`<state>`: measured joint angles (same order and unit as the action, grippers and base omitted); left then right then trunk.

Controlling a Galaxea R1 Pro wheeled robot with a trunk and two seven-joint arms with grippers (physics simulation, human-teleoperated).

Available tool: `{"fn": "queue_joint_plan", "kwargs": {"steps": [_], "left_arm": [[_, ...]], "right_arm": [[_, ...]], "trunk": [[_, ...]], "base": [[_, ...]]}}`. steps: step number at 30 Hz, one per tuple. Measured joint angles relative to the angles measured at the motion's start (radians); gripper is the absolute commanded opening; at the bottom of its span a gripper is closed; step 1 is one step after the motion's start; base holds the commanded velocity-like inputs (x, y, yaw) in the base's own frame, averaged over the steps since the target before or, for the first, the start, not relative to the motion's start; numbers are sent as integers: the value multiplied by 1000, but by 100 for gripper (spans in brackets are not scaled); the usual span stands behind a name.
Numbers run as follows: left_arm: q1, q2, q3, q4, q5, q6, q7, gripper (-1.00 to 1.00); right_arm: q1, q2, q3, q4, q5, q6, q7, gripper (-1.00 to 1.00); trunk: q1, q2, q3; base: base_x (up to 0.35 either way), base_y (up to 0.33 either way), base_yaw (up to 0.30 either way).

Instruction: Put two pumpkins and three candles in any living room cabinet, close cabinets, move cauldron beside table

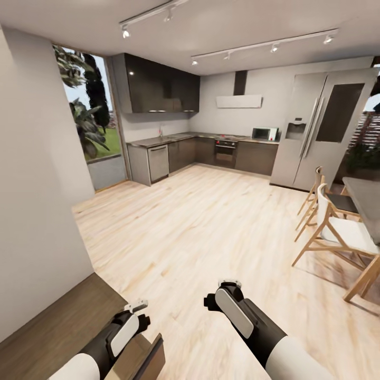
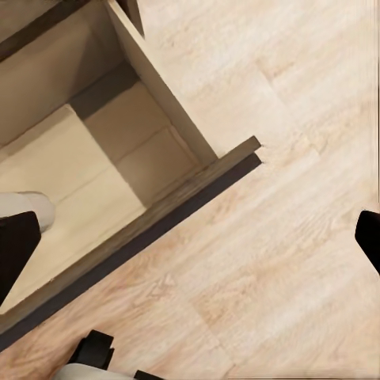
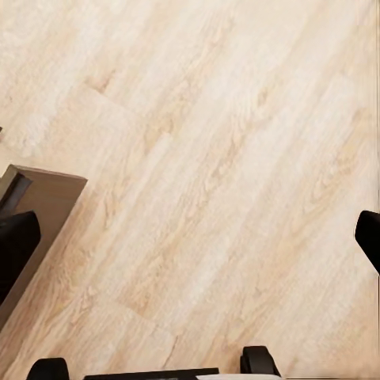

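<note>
Nearest: left tool (image 1: 135, 306), fingers spread wide, nothing between them. Hangs just above the open drawer (image 2: 87, 182) of the cabinet (image 1: 58, 322). Right tool (image 1: 230, 285) likewise agape and empty, over bare floor (image 1: 200, 227), just beside the drawer's outer corner.

Below and outward from the left tool: pale wood drawer bottom, a pale, rounded object on it by the left finger, closed off by the dark drawer front (image 2: 158, 222). Cabinet itself to that tool's left, tight against the wall (image 1: 37, 184).

Judged stiff, heavy, fixed in place; only the drawer likely to slide. No handle, so best taken by the top edge of the front, or pushed flat on its face to shut.

Long axis along the wall, running away from the tools; drawer pulled out across that axis, toward the open floor.

Farther off: chairs (image 1: 338, 232) ahead of the right tool, kitchen units (image 1: 211, 150) and fridge (image 1: 322, 132) beyond.
</note>
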<state>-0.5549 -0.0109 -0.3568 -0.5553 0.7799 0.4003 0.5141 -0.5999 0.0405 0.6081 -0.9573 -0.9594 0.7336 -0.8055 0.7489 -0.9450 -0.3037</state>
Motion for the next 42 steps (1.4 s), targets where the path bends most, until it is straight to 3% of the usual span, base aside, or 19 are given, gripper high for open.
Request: {"fn": "queue_joint_plan", "kwargs": {"steps": [42], "left_arm": [[0, -3, 0, 4, -5, 0, 0, 100]], "right_arm": [[0, 3, 0, 1, 0, -2, 0, 100]], "trunk": [[0, 0, -13]], "base": [[0, 0, -278]]}}
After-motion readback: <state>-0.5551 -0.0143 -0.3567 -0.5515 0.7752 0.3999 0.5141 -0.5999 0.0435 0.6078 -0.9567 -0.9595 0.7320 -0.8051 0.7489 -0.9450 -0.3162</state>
